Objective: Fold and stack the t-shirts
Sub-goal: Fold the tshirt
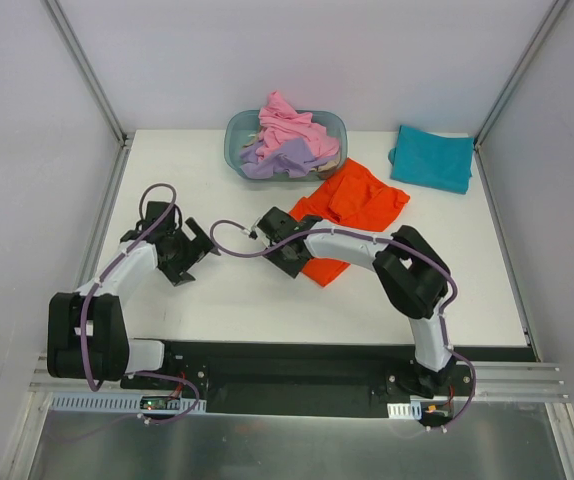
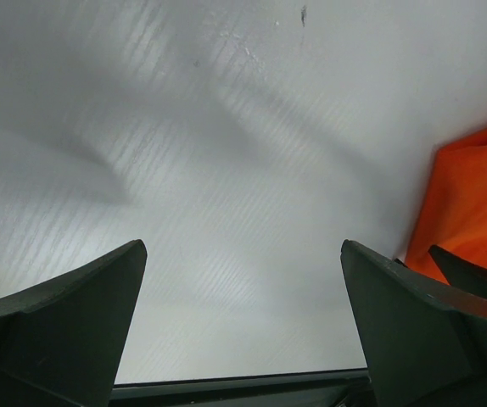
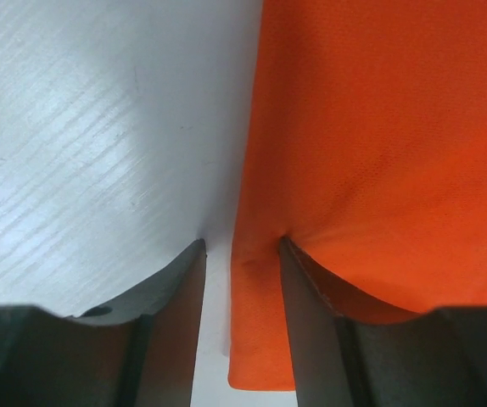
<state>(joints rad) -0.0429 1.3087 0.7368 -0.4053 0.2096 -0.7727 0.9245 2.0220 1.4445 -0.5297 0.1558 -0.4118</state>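
Your right hand (image 1: 285, 245) sits low at the near-left edge of the orange tee (image 1: 355, 203), which lies rumpled on the surface (image 1: 217, 300) just in front of the tub (image 1: 235, 140). Its fingers stand narrowly apart, one on bare surface and one pressing the cloth, so the hem runs between them. I judge this placement is meant to catch the edge for spreading the tee flat; they are not yet closed on it. Your left hand (image 2: 243, 339) is spread wide over bare surface, apart from the cloth, likely placed to take another corner. The teal tee (image 1: 432, 158) lies folded far right, probably starting the stack. The pink tee (image 1: 289, 120) and lavender tee (image 1: 267, 162) are piled in the tub.
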